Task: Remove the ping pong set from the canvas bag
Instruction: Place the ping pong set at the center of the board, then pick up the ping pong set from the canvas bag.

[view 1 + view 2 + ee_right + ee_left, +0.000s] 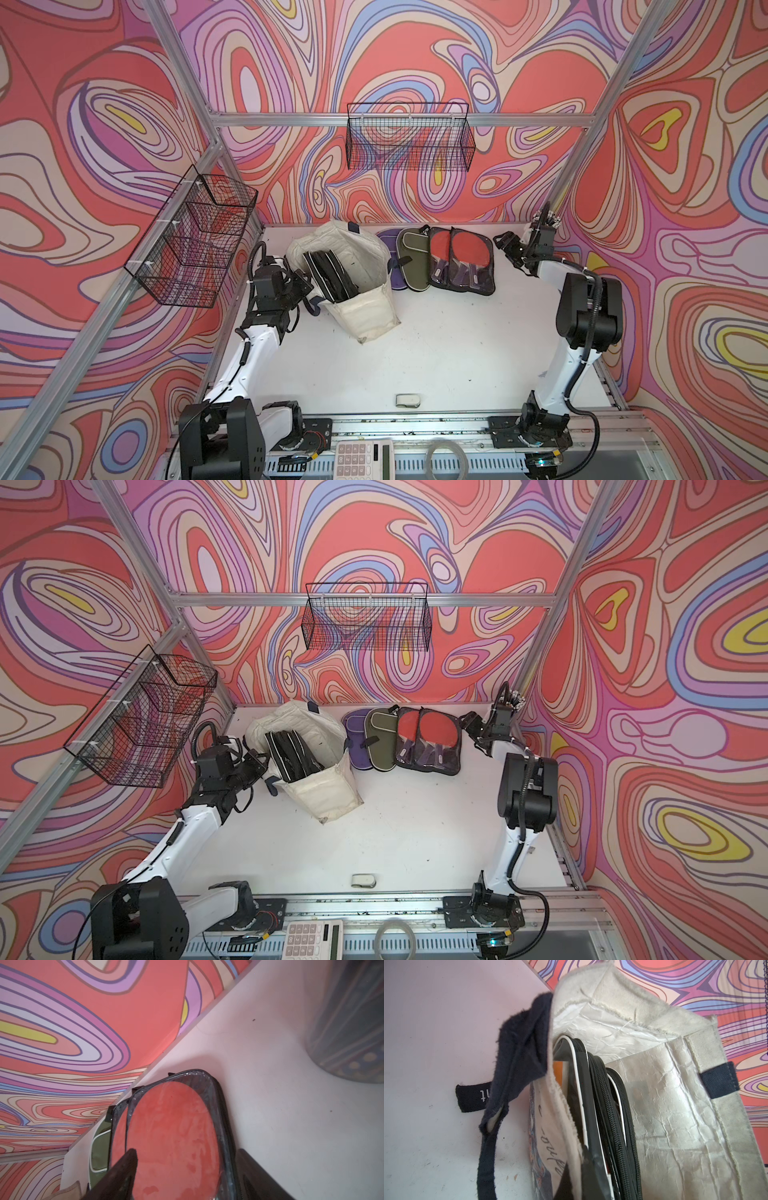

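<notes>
Canvas bag (370, 311) sat on the bench (436, 353), its wall pinched by the left fingers (588, 1167), likely to hold its mouth open around black cases (330, 274). Right fingers (124, 1167) gaped wide over a ping pong set (467, 253) lying outside.

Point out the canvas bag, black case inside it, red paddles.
canvas bag (366, 313): a top view, cream side wall.
black case (329, 275): a top view, zipped edge.
red paddles (467, 249): a top view, one red face.
</notes>
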You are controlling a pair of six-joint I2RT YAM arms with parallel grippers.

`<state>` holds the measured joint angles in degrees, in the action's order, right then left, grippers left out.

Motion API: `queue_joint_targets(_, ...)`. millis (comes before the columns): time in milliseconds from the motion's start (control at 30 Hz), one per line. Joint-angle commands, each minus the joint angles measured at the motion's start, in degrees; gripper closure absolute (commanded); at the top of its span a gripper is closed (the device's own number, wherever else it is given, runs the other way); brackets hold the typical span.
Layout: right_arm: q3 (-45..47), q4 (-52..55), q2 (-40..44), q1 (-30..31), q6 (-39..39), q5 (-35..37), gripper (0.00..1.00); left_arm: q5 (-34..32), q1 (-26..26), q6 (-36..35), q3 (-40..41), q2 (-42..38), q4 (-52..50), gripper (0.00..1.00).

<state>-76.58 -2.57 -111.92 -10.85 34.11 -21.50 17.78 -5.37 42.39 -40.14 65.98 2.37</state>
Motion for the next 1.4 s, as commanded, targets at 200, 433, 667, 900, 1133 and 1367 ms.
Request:
queue_joint_targets(200, -7.2, 10.1, 11.5, 15.1, -8.1, 5.1, 0.2, 0.6, -0.4, 1.0, 0.1, 0.0, 0.7, 1.0)
queue_joint_targets(433, -17.4, 18.0, 12.9, 29.1, -12.3, 8.1, 0.21, 0.4, -0.4, 1.0, 0.3, -0.1, 0.9, 1.0)
queue_joint_targets(667, -27.2, 24.6, 9.4, 41.3, -15.6, 11.3, 0.18, 0.6, -0.4, 1.4, 0.5, 0.1, 1.4, 1.0)
queue_joint_targets(900, -37.2, 29.8, 2.5, 52.0, -18.7, 15.6, 0.02, 0.5, -0.4, 1.4, 0.6, -0.2, 1.5, 1.0)
queue_joint_targets(1133, -49.3, 36.4, -7.6, 58.0, -21.2, 18.3, 0.03, 0.4, -0.4, 1.3, 0.8, -0.6, 1.4, 1.0)
queue_joint_targets(1367, -58.2, 41.3, -17.1, 59.5, -22.4, 20.1, 0.04, 0.4, -0.4, 1.4, 0.8, -0.5, 1.6, 1.0)
